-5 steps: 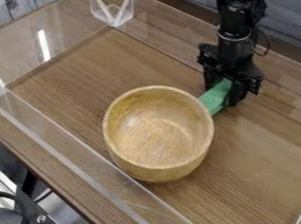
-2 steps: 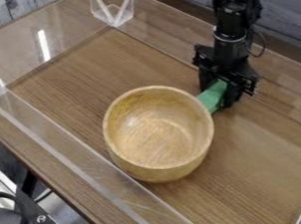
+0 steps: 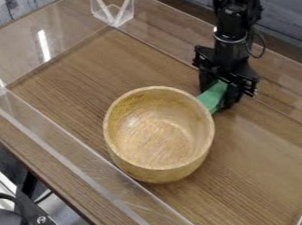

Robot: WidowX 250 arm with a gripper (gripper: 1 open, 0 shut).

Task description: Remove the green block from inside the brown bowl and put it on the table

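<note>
Since the green block (image 3: pixel 216 96) is already out of the empty wooden bowl (image 3: pixel 160 132), the gripper (image 3: pixel 225 83) points straight down at right of centre, clamped on the block's upper end. Block slants down-left from the jaws, lower tip at the desk (image 3: pixel 91 69) just beside the bowl's upper-right rim; release probably comes next.
</note>
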